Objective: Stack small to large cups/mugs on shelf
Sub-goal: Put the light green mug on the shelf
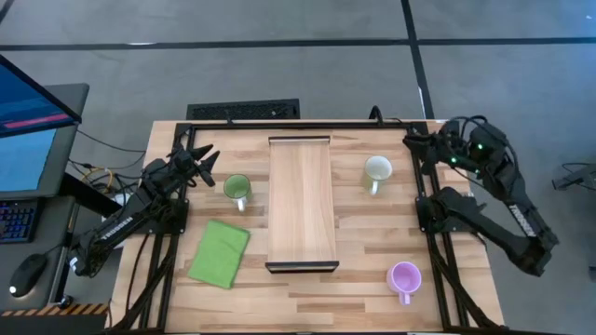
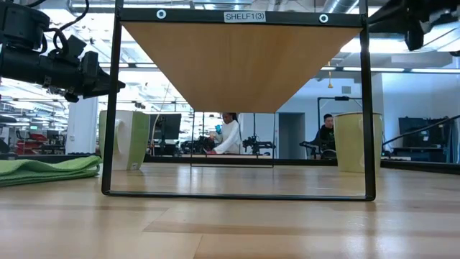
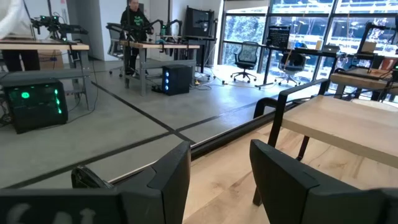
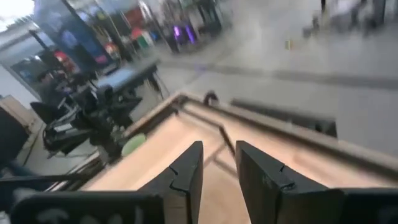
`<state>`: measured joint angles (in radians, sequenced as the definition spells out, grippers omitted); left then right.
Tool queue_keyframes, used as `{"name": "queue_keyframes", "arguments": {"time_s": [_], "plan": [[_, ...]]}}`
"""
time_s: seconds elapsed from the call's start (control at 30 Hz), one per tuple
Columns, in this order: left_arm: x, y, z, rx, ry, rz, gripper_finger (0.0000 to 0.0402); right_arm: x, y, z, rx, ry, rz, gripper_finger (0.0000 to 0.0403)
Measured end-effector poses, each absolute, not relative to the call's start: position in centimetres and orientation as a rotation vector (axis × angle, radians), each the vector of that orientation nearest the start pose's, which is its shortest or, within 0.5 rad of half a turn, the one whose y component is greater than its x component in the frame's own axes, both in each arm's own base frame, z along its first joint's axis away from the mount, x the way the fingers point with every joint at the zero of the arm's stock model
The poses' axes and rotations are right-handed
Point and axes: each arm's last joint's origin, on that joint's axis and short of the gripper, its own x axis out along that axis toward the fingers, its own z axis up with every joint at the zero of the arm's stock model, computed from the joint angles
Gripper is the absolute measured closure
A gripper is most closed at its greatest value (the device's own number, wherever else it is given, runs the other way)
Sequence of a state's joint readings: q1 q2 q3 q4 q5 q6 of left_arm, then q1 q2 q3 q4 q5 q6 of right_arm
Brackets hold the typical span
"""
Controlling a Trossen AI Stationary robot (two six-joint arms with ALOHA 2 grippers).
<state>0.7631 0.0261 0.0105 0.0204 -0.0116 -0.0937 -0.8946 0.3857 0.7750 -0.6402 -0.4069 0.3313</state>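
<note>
So far nothing sits on the shelf (image 1: 302,200), the long board running lengthwise down the middle of the table (image 1: 307,288) from its far edge towards the near one, and all three mugs stand on the tabletop around it. The green mug (image 1: 237,189) is just left of the shelf, near its far half; the white mug (image 1: 377,170) is just right of the shelf, also towards the far end; the purple mug (image 1: 404,277) stands right of the shelf's near end, a little further out.

The left gripper (image 1: 203,160) hovers left of the shelf's far end, fingers apart and empty, and the green mug lies close beside it, towards the near edge. The white mug looks the likeliest first pick, and the right arm is plainly the nearer one for it. The right gripper (image 1: 416,144) hangs right of the shelf's far corner, fingers a little apart with nothing between them; the white mug is near it, on the shelf side.

A folded green cloth (image 1: 220,253) lies left of the shelf's near half.

Neither wrist view shows its own arm's nearest mug. From table height the purple mug cannot be made out, and the mugs' sizes look too alike to rank.
</note>
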Motion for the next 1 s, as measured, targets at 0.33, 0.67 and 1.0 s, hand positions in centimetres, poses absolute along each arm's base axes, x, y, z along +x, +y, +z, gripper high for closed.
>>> {"name": "queue_keyframes", "arguments": {"time_s": [0.33, 0.67, 1.0], "plan": [[7.1, 6.8, 16.7, -0.087, -0.041, 0.774, 0.0244, 6.8, -5.1, 33.5, 0.873, 0.467, -0.627, 0.0284], [7.1, 6.8, 16.7, -0.087, -0.041, 0.774, 0.0244, 9.5, -4.0, 32.6, 1.202, 0.719, -0.627, 0.0285], [7.1, 6.8, 16.7, -0.087, -0.041, 0.774, 0.0244, 13.1, -1.4, 31.1, 1.261, 0.988, -0.575, 0.0284]]}}
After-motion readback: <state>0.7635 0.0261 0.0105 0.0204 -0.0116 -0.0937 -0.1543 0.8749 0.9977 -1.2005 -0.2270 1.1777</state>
